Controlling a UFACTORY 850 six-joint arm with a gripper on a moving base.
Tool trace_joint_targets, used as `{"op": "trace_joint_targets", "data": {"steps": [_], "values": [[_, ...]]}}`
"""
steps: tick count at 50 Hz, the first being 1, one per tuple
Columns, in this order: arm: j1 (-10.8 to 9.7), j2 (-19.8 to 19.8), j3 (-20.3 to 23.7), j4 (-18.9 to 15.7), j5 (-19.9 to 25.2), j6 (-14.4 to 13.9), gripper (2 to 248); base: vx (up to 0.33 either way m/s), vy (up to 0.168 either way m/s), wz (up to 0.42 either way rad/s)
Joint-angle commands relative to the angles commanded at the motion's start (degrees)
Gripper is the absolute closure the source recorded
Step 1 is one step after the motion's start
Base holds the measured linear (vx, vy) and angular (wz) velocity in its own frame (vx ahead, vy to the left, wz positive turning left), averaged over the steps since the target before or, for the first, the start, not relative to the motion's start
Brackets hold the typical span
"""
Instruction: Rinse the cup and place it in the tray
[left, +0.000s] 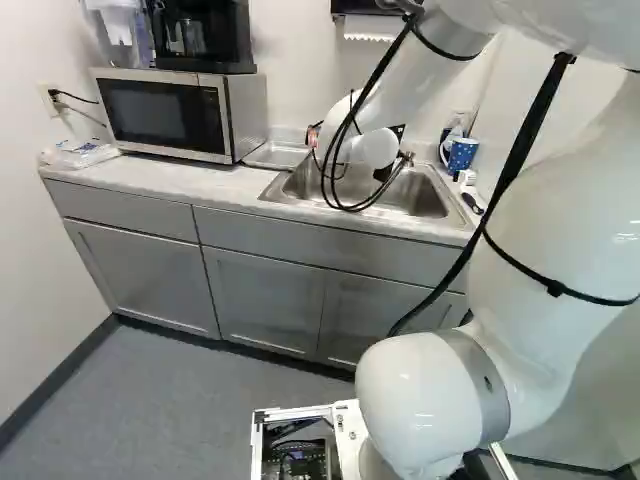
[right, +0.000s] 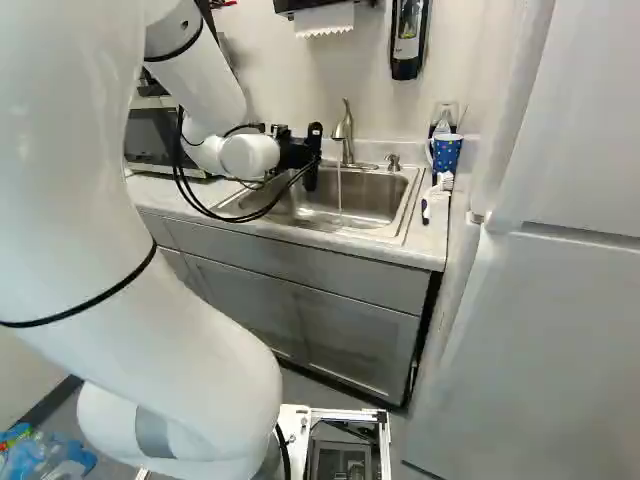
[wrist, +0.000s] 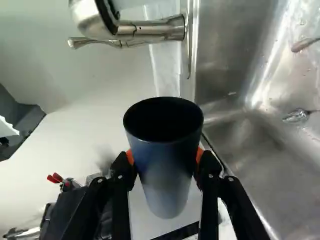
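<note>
Left of the running tap in the right base view, my gripper (right: 312, 155) is over the sink (right: 375, 205); the cup cannot be made out there. In the wrist view the gripper (wrist: 165, 158) is shut on a dark blue-grey cup (wrist: 167, 167), an orange pad against each side. The cup's round mouth is visible and its inside looks dark. The metal tap (wrist: 147, 30) is ahead of the cup in that view. Water runs from the faucet (right: 342, 128) into the sink. A shallow metal tray (left: 275, 155) lies between the microwave and the sink.
The microwave (left: 165, 113) stands on the counter (left: 165, 175), with a coffee maker (left: 203, 35) on top. Right of the sink are a blue dotted cup (right: 446, 152) and a brush (right: 427, 208). A soap dispenser (right: 407, 35) hangs on the wall. A white fridge (right: 560, 300) stands at the right.
</note>
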Motion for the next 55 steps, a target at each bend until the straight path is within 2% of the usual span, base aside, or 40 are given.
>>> {"op": "trace_joint_targets", "data": {"steps": [55], "values": [[0.0,0.0,0.0,0.0,0.0,-33.12,124,0.0,0.0,0.0]]}}
